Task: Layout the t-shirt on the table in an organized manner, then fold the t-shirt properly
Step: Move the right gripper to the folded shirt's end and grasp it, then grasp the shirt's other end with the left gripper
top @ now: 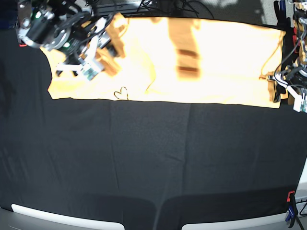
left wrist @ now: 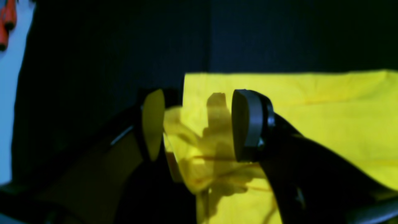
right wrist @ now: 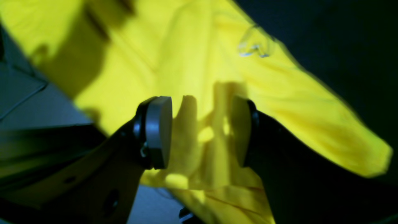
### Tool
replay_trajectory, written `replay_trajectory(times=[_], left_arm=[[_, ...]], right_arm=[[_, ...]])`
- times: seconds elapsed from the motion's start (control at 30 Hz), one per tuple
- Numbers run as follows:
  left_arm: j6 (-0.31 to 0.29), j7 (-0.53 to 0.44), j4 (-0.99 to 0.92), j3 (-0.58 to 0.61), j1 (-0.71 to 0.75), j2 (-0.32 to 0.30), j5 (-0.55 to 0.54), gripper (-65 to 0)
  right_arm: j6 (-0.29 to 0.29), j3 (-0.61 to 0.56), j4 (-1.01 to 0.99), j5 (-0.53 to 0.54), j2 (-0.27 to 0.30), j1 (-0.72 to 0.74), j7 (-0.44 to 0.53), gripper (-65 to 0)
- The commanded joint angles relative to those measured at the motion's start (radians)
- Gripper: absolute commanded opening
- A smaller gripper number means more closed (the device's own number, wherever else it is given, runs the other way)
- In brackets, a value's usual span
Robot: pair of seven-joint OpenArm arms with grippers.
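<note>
The pale yellow-orange t-shirt [top: 206,62] lies spread flat along the far side of the black-draped table [top: 153,158]. My right gripper [top: 111,48] hovers over the shirt's left end. In the right wrist view it [right wrist: 202,132] is open, with rumpled shirt fabric [right wrist: 174,56] below and between the jaws. My left gripper [top: 274,88] is at the shirt's right near corner. In the left wrist view it [left wrist: 200,124] is open, with a raised fold of the shirt [left wrist: 326,118] between the jaws and close to the left finger [left wrist: 154,124].
A red and blue clamp [top: 289,206] sits at the table's near right edge. Red clamps [left wrist: 6,21] show at the top left of the left wrist view. Cables [top: 163,7] run behind the far edge. A thin dark loop [top: 122,92] lies at the shirt's near edge.
</note>
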Motion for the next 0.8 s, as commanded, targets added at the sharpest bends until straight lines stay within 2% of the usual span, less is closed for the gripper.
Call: replay_trajectory(times=[0.0, 0.17, 0.3, 0.4, 0.5, 0.63, 0.77], left_arm=[[0.005, -0.016, 0.014, -0.010, 0.008, -0.020, -0.006, -32.5], [0.020, -0.022, -0.027, -0.057, 0.040, -0.019, -0.011, -32.5], [0.005, -0.011, -0.072, -0.128, 0.041, -0.020, -0.117, -32.5], [-0.077, 0.047, -0.122, -0.148, 0.041, -0.021, -0.201, -32.6], [-0.130, 0.068, -0.197, -0.148, 0.041, -0.026, -0.285, -32.6], [-0.216, 0.105, -0.290, -0.148, 0.035, -0.043, -0.451, -32.6], [-0.270, 0.119, -0.326, -0.148, 0.033, -0.039, -0.551, -32.6]], right_arm=[[0.003, 0.028, 0.018, 0.007, 0.008, 0.006, 0.015, -35.4], [0.003, 0.138, 0.016, 0.008, 0.008, 0.008, 0.015, -35.4], [0.003, 0.190, 0.016, 0.036, 0.008, 0.008, 0.015, -35.4], [0.003, 0.201, 0.015, 0.056, 0.008, 0.008, 0.015, -35.4], [0.003, 0.201, 0.015, 0.063, 0.008, 0.008, 0.014, -35.4], [0.003, 0.201, 0.015, 0.063, 0.009, 0.008, 0.015, -35.4], [0.003, 0.201, 0.015, 0.063, 0.008, 0.008, 0.015, -35.4]])
